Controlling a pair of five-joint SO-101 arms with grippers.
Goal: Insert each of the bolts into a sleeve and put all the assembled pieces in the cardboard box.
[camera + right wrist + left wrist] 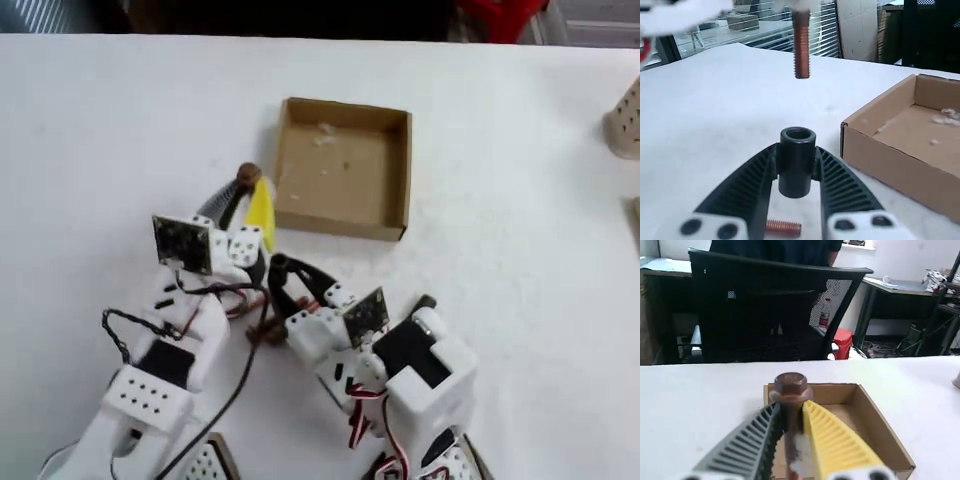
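Note:
My left gripper (790, 410) is shut on a copper bolt (791, 386), gripped by the shaft between a grey and a yellow finger with the hex head sticking out. In the high view this bolt (248, 176) sits just left of the cardboard box (343, 168). My right gripper (796, 152) is shut on a black sleeve (796, 167) held upright, bore facing up. The held bolt's threaded end (801, 45) hangs above the sleeve, clearly apart from it. Seen from the high view, the sleeve (279, 266) lies below and right of the left gripper (250, 198). A second bolt (782, 228) lies on the table under the right gripper.
The box (912, 150) is open and holds only a few white scraps. Beige perforated blocks stand at the table's right edge (625, 120) and at the front edge (210, 462). A black chair (775, 315) stands behind the table. Cables (240, 370) trail between the arms.

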